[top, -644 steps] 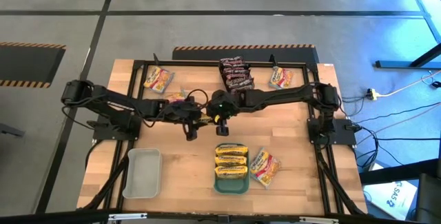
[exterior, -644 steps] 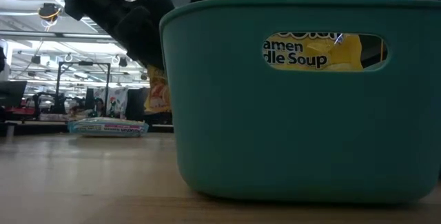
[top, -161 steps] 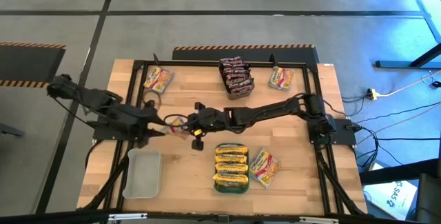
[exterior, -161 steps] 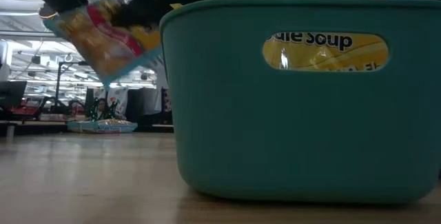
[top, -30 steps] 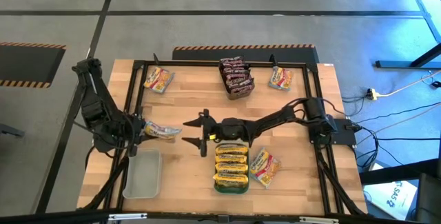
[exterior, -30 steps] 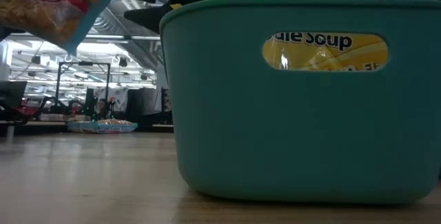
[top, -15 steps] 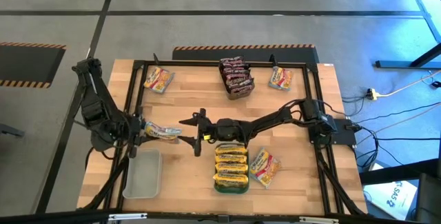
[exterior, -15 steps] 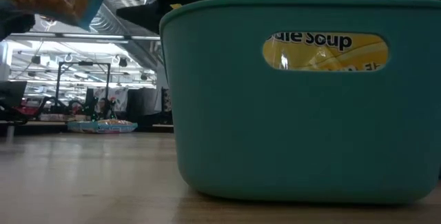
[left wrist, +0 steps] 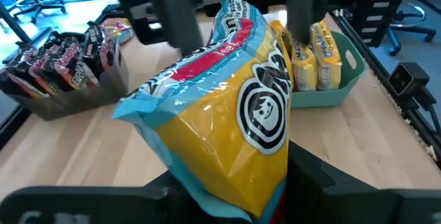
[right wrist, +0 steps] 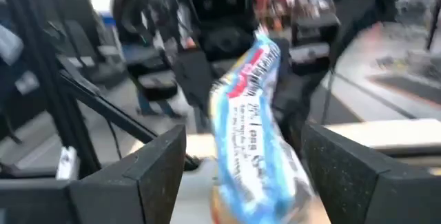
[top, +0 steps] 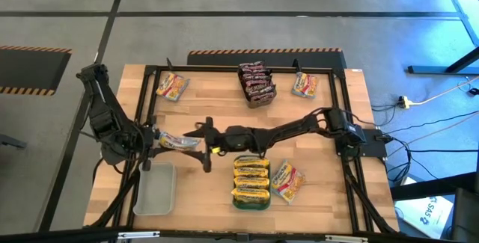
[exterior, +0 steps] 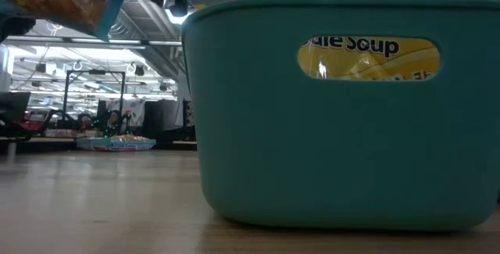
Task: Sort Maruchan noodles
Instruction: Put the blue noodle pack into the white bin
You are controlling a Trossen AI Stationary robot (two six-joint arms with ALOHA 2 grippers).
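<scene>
High view: teal tray [top: 251, 202] holds yellow packets [top: 251, 176]; grey tray [top: 154, 188] holds nothing. Left pincer [top: 152, 140] grips a crinkly yellow-blue packet [top: 179, 142] above the surface [top: 209, 101]; right pincer [top: 203, 144] spread wide around its far end.

Left gripper [top: 153, 140] partly closed; right gripper [top: 203, 144] spread wide, facing it.

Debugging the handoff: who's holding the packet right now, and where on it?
The left gripper holds the yellow noodle packet by one end. The right gripper is open around the free end, not clamped.
</scene>
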